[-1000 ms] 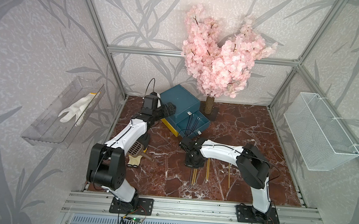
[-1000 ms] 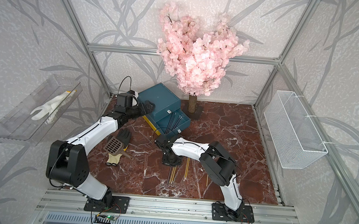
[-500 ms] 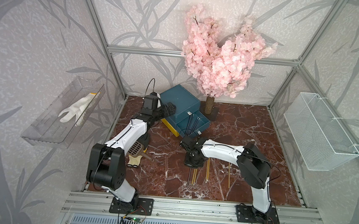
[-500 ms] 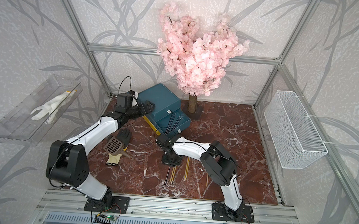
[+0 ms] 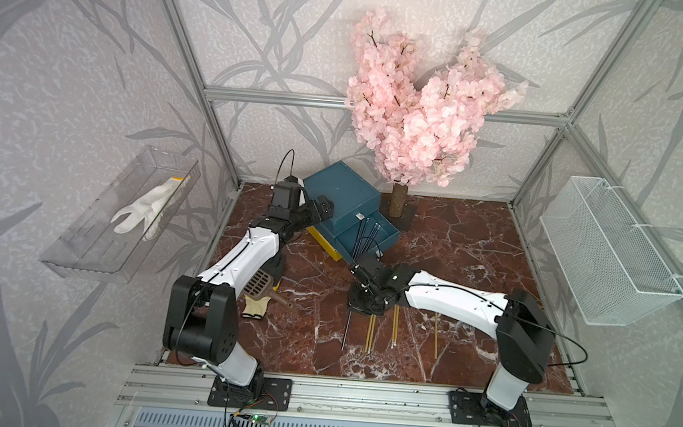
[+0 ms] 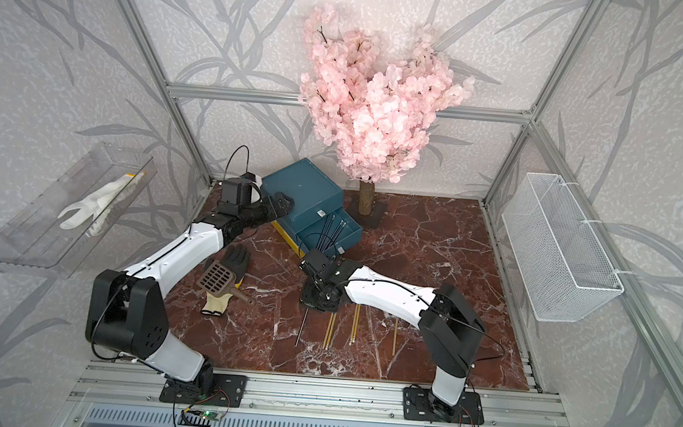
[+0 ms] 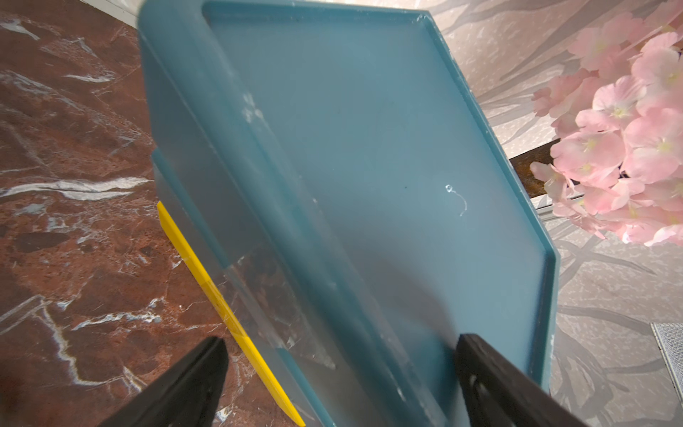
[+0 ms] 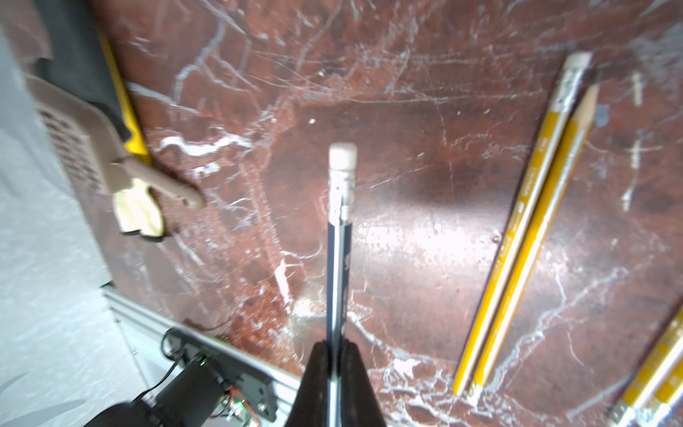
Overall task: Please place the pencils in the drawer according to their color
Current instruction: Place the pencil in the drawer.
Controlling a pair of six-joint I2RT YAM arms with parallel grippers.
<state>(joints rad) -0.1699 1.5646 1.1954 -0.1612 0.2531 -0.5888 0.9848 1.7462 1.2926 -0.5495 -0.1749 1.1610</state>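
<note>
Jaws tight on dark, white-tipped pencil (image 8: 339, 258)

The counter (image 5: 474, 250) is red-brown marble veined in white. The drawer chest (image 5: 339, 189) is teal-blue and its bottom drawer (image 7: 240, 332) is yellow. The dark pencil (image 8: 339, 266) in the black right tool (image 8: 334, 347) is navy with a silver band and a white eraser. The yellow pencils (image 8: 517, 229) carry a pale stripe. The blossoms (image 5: 414, 116) are pink, the slotted scoop (image 6: 218, 276) is brown and the wire basket (image 5: 603, 252) is white. The walls (image 5: 73, 55) are grey with a leaf pattern.
</note>
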